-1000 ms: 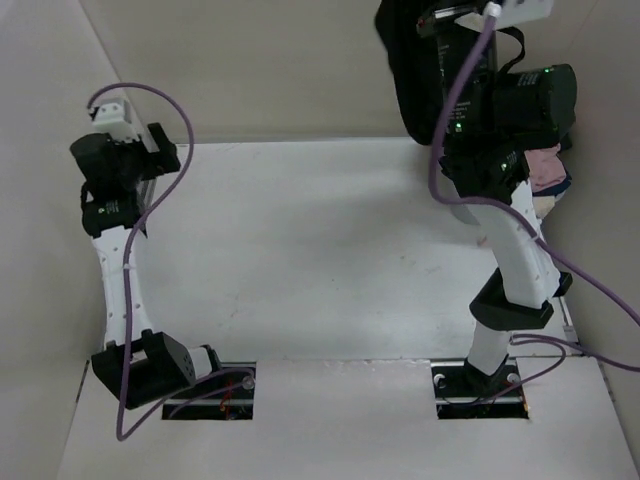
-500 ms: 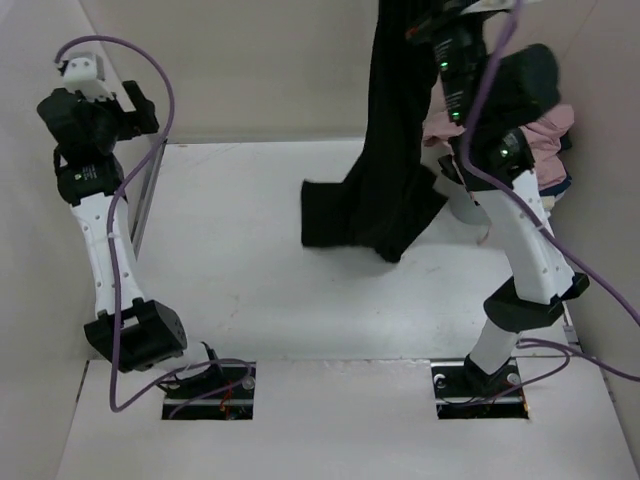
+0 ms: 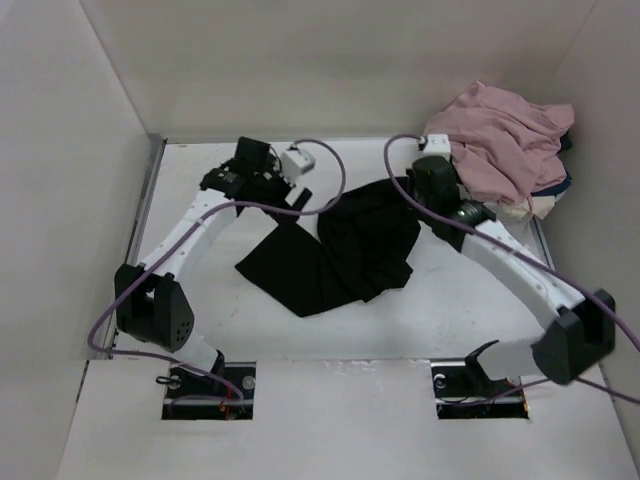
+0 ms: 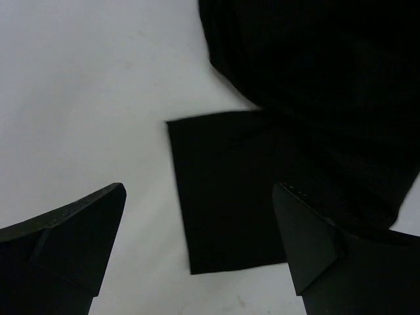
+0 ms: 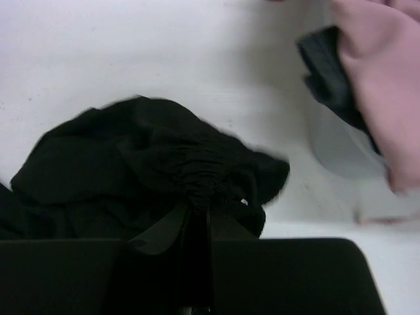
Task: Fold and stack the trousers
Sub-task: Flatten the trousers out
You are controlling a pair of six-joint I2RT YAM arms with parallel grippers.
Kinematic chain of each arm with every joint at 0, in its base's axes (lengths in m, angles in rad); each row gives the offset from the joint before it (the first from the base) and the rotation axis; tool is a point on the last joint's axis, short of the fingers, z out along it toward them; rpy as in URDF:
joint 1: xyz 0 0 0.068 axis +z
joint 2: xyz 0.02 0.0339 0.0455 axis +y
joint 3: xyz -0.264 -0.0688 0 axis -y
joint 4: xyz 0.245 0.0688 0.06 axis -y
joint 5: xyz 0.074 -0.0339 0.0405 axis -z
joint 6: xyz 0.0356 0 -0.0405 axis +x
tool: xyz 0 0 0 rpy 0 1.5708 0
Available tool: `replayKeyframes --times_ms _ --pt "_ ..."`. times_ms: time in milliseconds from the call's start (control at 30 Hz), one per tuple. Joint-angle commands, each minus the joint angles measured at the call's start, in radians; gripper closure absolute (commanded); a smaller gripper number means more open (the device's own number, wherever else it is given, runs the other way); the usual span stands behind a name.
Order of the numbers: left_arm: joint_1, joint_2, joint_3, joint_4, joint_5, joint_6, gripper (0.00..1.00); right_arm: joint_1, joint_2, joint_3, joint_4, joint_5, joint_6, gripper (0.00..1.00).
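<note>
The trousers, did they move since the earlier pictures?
Yes. The trousers, hanging at the far right before, now lie crumpled on the middle of the table.

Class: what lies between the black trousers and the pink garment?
Top view: the right gripper, shut on the trousers. Right wrist view: bare table, then dark cloth edging the pink garment.

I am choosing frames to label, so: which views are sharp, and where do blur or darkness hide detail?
Top external: evenly lit and sharp, but the trousers read as one flat black mass. Left wrist: cloth edge crisp on the white table; left tool only dark, featureless shapes. Right wrist: soft overall; pink garment blurred; right tool merges with the black cloth.
</note>
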Motion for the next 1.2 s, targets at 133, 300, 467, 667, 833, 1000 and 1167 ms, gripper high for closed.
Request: replayKeyframes --times_ms 133,300,467,667,833,1000,1167 --pt "-0.014 -0.018 -0.132 -0.145 0.183 0.085 0.00 0.014 -0.361 -0.138 0.136 0.172 0.108 0.97" --pt "-0.182 -0.026 -0.313 -0.190 0.120 0.294 0.00 -0.052 -0.387 -0.077 0.147 0.171 0.097 0.97" --pt "-0.216 -0.023 -0.463 0.026 -0.106 0.338 0.00 -0.068 -0.401 -0.027 0.167 0.112 0.061 0.96" --pt "-0.278 0.130 -0.503 0.175 -0.190 0.268 0.00 -0.040 -0.422 -0.044 0.175 0.140 0.065 0.95" --pt "-0.285 0.212 -0.454 0.252 -0.183 0.149 0.25 -0.028 -0.454 -0.058 0.169 0.152 0.059 0.95" --pt "-0.288 0.250 -0.482 0.255 -0.172 0.125 0.95 -0.025 -0.467 -0.046 0.176 0.160 0.056 0.95" --pt "-0.090 0.045 -0.419 0.227 -0.217 0.068 1.00 0.047 -0.386 0.025 0.181 0.109 0.027 0.98"
